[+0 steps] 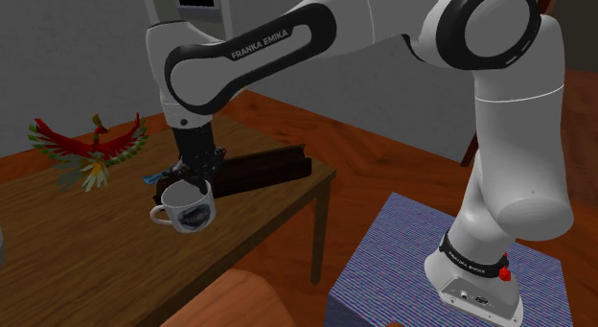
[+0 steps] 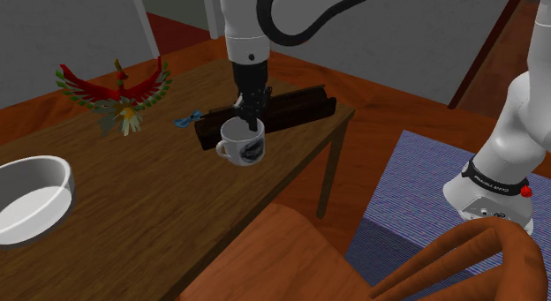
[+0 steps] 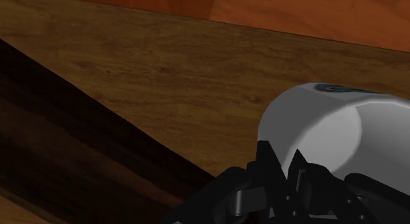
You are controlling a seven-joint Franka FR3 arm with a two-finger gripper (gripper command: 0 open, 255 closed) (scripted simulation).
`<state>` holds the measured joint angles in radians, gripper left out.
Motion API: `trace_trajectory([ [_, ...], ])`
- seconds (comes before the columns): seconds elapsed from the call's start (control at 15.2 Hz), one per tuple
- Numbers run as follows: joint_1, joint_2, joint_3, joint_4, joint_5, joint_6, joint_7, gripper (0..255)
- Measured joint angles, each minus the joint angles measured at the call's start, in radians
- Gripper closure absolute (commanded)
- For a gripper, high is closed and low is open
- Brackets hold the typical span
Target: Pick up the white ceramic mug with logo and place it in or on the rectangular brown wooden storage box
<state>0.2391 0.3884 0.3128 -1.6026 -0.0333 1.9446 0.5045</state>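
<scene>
The gripper [image 1: 195, 179] pinches the rim of the white logo mug [image 1: 189, 214], low over the table [image 1: 86, 248], with the long dark wooden box [image 1: 270, 169] just behind it, stretching toward the shoulder view's right.

One white logo mug [image 1: 187, 210], one dark wooden box [image 1: 271, 168], one red bird figurine [image 1: 86, 148], one small blue object [image 2: 187, 119], one white bowl [image 2: 31, 202], one brown chair [image 2: 291, 255], one counter [image 1: 77, 253].
</scene>
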Motion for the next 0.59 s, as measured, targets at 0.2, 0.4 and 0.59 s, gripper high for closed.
trace_trajectory([
  [0.2,0.0,-0.008,0.002,0.03,0.002,-0.038,0.001,255],
  [0.4,0.0,-0.017,0.003,0.059,0.005,-0.075,0.001,255],
  [0.59,0.001,-0.024,0.004,0.089,0.007,-0.113,0.002,255],
])
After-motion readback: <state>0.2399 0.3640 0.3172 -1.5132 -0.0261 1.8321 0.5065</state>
